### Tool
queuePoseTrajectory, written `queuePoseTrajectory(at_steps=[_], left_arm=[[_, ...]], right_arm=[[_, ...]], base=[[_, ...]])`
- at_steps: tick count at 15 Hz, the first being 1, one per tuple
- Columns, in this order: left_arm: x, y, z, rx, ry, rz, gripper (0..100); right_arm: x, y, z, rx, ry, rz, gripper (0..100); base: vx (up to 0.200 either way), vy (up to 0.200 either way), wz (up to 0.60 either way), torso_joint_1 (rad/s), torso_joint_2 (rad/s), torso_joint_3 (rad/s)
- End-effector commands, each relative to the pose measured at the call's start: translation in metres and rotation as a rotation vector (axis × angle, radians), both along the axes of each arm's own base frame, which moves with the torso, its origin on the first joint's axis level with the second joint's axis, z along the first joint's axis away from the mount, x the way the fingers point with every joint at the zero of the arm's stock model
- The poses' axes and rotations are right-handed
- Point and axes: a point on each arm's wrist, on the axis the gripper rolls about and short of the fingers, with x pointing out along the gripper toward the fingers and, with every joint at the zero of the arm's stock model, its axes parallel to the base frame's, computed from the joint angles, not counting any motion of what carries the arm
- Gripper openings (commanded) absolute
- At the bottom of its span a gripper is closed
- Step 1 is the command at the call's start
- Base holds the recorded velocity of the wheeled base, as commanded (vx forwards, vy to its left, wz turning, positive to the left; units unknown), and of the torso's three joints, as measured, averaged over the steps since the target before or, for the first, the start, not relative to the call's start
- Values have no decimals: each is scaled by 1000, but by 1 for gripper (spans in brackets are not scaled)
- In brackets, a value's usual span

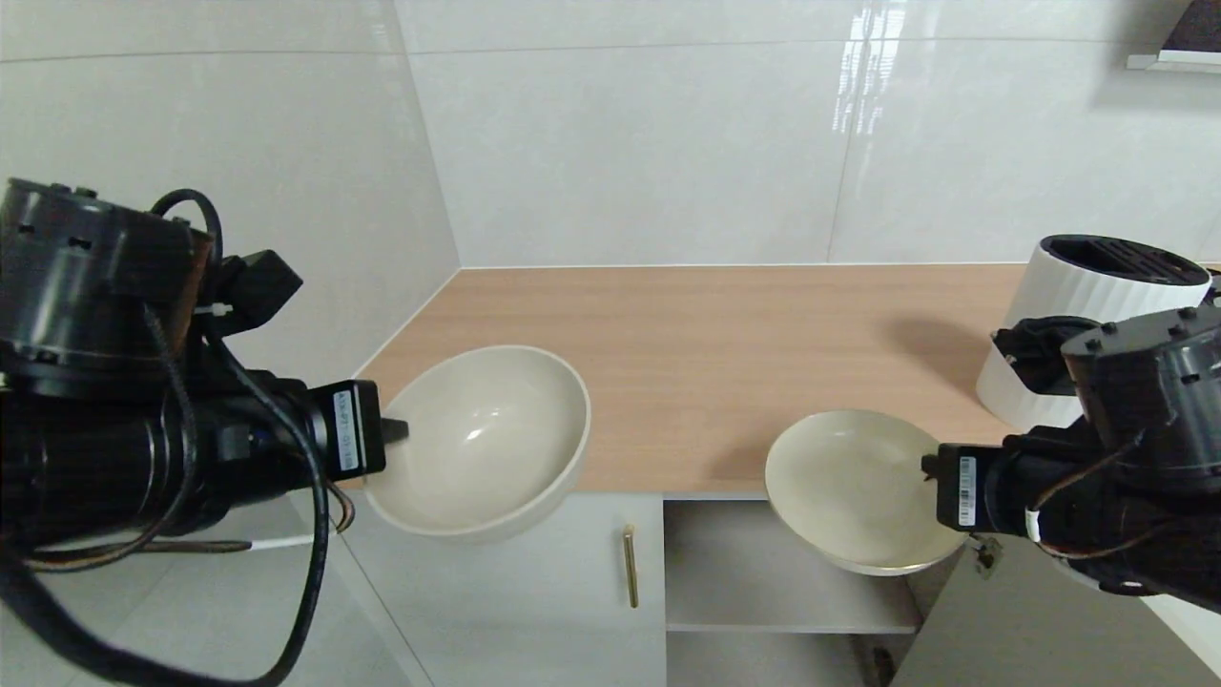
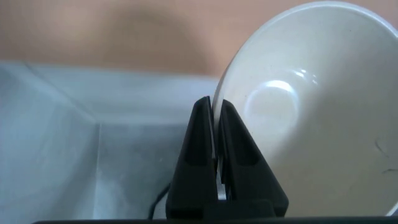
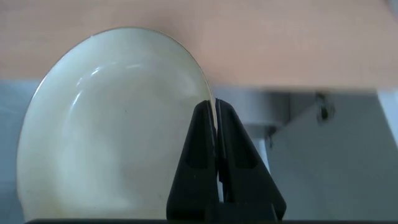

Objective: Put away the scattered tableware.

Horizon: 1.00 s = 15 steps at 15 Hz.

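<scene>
I count two pieces of tableware, one in each arm. The left gripper [image 1: 396,431] has its jaws pinching the rim of the bowl [image 1: 482,444], one finger inside the wall and one outside. The bowl is deep, round, glossy and cream-coloured, probably ceramic, and tilted so that its hollow faces up. It hangs at the left over the front edge of the bench [image 1: 725,343], partly in front of the closed door [image 1: 534,601] below. The right gripper [image 1: 927,465] has its jaws clamped the same way on the rim of the dish [image 1: 849,491]. The dish is shallower and a little smaller, in the same smooth cream glaze with a thin edge, and is also tilted. It sits at the right, across the bench's front edge and above the open compartment. Bowl and dish are well apart. The bench is one flat slab with a light wood grain. One white ribbed canister [image 1: 1078,296] with a black slotted top stands on it at the far right. Under the bench the grey cabinet has one slim brass handle [image 1: 630,566] standing upright on the closed door. Beside that, one shelf [image 1: 782,627] shows inside the open compartment, and one door [image 1: 1030,620] is swung out at the right. Large glossy white tiles cover the walls.
</scene>
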Motion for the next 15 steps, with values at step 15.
queuePoseTrajectory(at_steps=[15], left_arm=[[-13,-10,-52,32,129,-66,0]], right_arm=[[-14,11,-66,-71,193,-24,0]], base=[[0,0,0,-106,297,190]])
